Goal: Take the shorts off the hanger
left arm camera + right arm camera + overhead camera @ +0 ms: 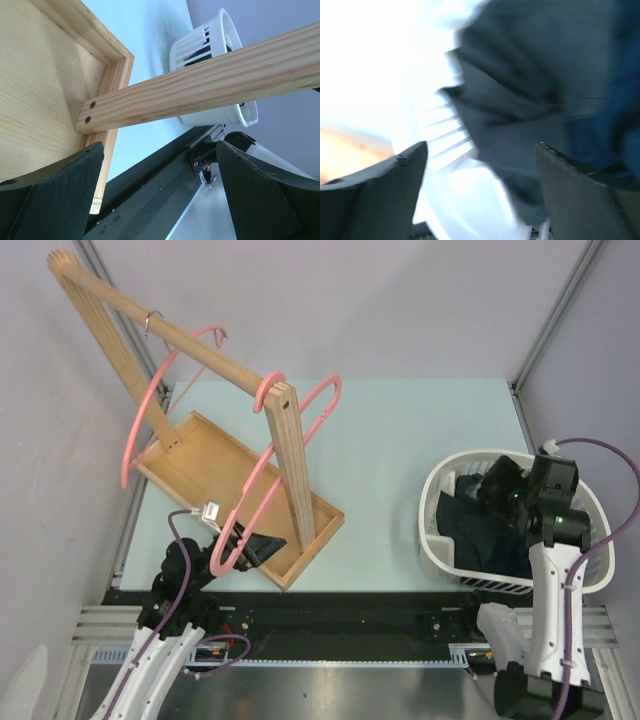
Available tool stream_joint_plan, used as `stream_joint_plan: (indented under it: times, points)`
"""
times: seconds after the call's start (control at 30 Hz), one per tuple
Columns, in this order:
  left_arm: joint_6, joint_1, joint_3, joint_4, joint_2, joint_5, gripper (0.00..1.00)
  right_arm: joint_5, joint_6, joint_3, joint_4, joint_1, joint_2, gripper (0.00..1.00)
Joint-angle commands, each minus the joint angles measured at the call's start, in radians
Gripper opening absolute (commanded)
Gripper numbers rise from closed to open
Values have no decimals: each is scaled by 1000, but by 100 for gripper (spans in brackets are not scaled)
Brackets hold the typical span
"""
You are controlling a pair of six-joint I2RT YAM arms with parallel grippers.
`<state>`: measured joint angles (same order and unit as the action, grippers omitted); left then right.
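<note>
Right arm (545, 580), top view: your right fingers (500, 488) hang over the white basket (428, 520) at the tabletop's (400, 440) near-right corner, dark shorts (465, 530) inside; pink hangers (336, 390) on the wooden rack (290, 470) bare. L wrist: left fingers (55, 195) spread, empty. R wrist: blurred, spread over cloth. Looks done; nxt, lift clear. No legible writing.

Look to the left half of the desk (400, 440): a shallow wooden tray (200, 465) lies there, slanted against the desk's edges. A wooden upright (291, 465) rises from the tray's near right part and joins a long wooden bar (130, 303) that runs off to the far left. A small metal ring (152, 320) hangs on that bar. On your right, near the front edge, stands a white slatted basket (488, 583).
</note>
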<state>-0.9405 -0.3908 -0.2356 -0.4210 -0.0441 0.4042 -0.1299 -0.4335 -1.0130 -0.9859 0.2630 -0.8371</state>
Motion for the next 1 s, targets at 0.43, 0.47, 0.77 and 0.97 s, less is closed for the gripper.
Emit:
stream_joint_plan:
  times: [0.43,0.47,0.77,0.97]
  points:
    - [-7,-5,22,112,43,74,99,451,-206,23,381,-1397,-39,100]
    - [-11,-5,30,129,73,96,99,492,-211,43,445,-1441,-46,100]
    - [-6,-5,82,182,177,186,99,768,-165,512,1132,-1853,151,100]
    - [0,-5,91,224,185,217,99,1044,210,1003,1998,-2188,429,100]
